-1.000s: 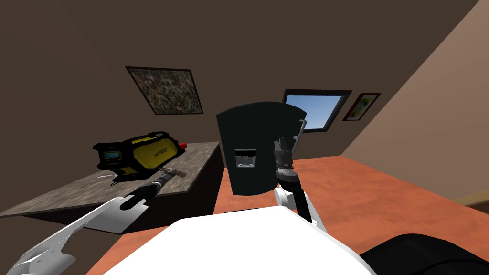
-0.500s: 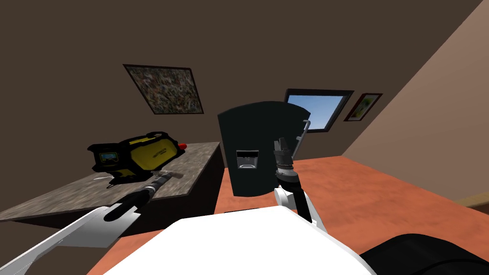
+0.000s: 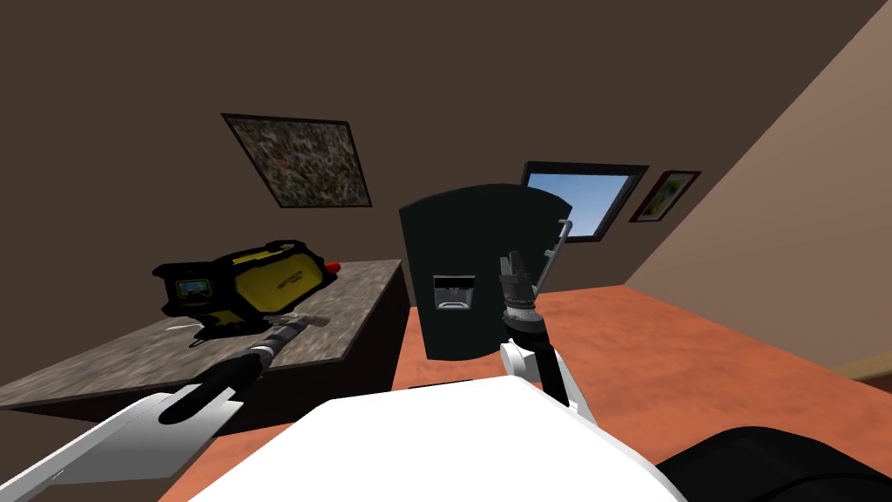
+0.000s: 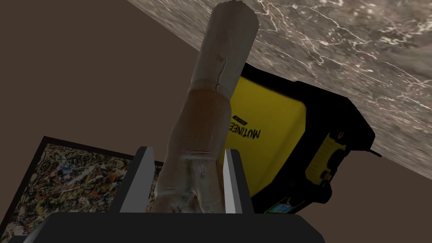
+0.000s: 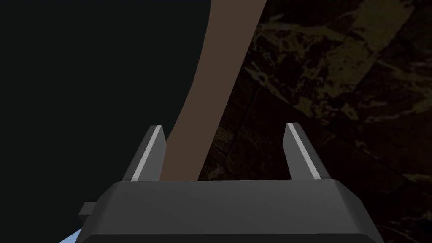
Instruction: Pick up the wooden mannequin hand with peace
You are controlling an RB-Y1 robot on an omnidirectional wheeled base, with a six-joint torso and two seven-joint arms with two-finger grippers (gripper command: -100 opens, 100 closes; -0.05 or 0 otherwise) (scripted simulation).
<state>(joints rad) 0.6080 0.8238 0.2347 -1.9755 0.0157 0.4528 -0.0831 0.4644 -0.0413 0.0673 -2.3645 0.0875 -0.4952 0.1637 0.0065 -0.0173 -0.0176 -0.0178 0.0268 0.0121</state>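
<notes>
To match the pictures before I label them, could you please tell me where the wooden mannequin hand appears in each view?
Head view: the wooden mannequin hand in the left gripper, seen against the marbled counter beside the yellow and black device.
Left wrist view: the wooden mannequin hand rises large between the gripper's shut fingers.
Right wrist view: the open right gripper faces a black surface.
Shared landmark: the yellow and black device.

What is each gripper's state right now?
Left gripper: shut on the wooden mannequin hand.
Right gripper: open, holding nothing.
</notes>
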